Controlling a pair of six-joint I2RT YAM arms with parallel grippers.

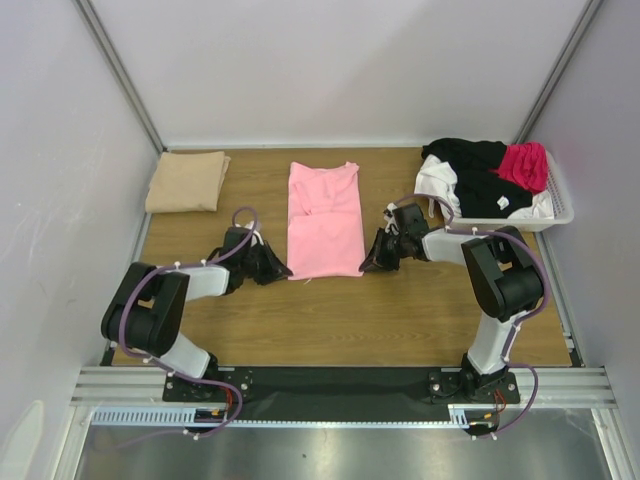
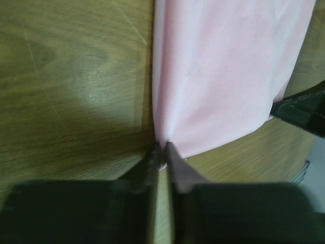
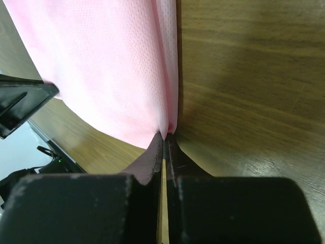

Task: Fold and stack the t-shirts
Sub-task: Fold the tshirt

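Pink shirt [image 1: 325,220] lies flat in the middle of the tabletop [image 1: 400,310], folded into a long strip running away from the arms, collar end far. Both arms bend low with their elbows out to the sides and their forearms reaching inward, one toward each near corner of the strip.

The left end effector [image 1: 283,270] sits at the near left corner. In the left wrist view its fingers [image 2: 152,168] are pressed together with a bit of pink hem pinched between the tips, just above the wood. The right end effector [image 1: 372,262] mirrors it at the near right corner. In the right wrist view it [image 3: 166,140] is closed tight on the folded edge, and the cloth fans out from the tips.

Tan shirt [image 1: 187,181] rests folded at the far left corner, well apart from the pink one. A white basket [image 1: 560,205] at the far right holds black [image 1: 480,175], magenta [image 1: 522,165] and white [image 1: 437,185] shirts in a heap.
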